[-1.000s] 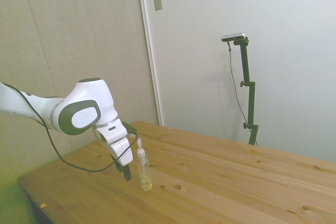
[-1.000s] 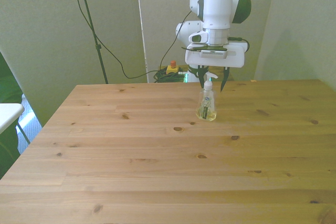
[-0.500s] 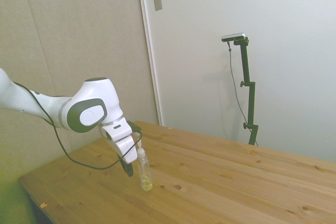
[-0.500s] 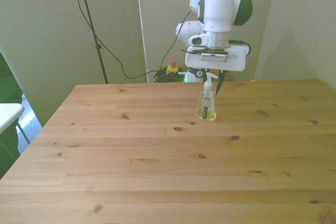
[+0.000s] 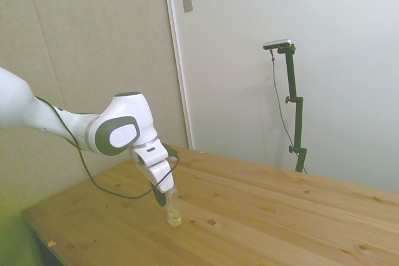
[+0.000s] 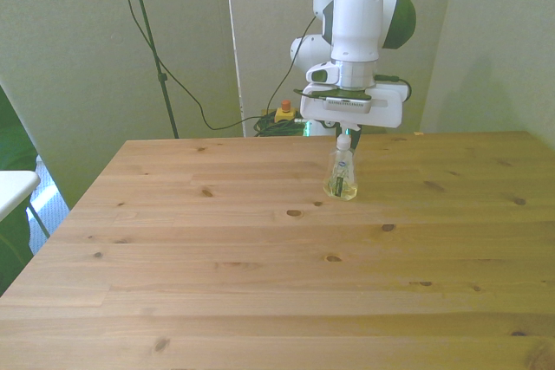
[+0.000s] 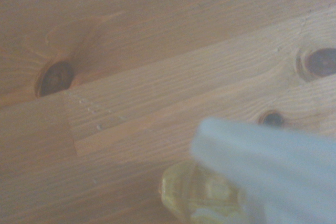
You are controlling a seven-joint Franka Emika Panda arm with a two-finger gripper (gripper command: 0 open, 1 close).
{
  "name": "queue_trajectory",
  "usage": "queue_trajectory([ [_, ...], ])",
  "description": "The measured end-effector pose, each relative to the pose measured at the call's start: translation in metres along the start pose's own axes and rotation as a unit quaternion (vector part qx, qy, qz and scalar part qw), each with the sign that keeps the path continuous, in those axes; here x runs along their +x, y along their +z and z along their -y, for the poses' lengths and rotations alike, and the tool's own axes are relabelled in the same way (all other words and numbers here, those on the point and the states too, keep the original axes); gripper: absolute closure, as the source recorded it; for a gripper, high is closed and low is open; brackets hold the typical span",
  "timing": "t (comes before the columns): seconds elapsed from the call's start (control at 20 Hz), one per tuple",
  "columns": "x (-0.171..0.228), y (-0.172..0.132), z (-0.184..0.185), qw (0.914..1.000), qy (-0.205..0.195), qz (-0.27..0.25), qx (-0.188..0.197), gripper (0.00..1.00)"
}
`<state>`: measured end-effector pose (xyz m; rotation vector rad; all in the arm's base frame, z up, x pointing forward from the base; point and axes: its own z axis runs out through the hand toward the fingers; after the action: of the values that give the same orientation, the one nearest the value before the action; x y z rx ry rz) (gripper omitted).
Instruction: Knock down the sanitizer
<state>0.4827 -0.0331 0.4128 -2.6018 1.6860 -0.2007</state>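
Over the far half of the wooden desk [image 6: 260,301], the pincer [image 6: 350,130] at the end of a white robot arm [image 5: 75,126] hangs tilted, just behind the top of the sanitizer [image 6: 341,172]. The pincer is closed or nearly closed, and the side view shows only a dark tip beside the bottle's neck. The sanitizer [image 5: 173,211] stands upright on the desk [image 5: 262,228], a slim clear bottle with yellowish liquid pooled at its base and a pale label on its front. In the front view it sits slightly toward the front view's right of centre, close to the far edge, with its white pump top in front of the pincer. From the wrist view, the sanitizer [image 7: 199,198] appears as a blurred pale shape over a yellow base, set on knotted wood grain [image 7: 105,103]. A black cable [image 5: 93,182] loops beneath the arm.
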Motion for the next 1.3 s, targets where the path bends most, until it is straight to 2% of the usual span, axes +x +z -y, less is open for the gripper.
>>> queue_trajectory([
  [0.75,0.080,0.002,0.031,0.9992,0.039,-0.009,-0.005,1.00],
  [1.3,0.113,0.003,0.054,0.9991,0.039,-0.016,-0.004,1.00],
])
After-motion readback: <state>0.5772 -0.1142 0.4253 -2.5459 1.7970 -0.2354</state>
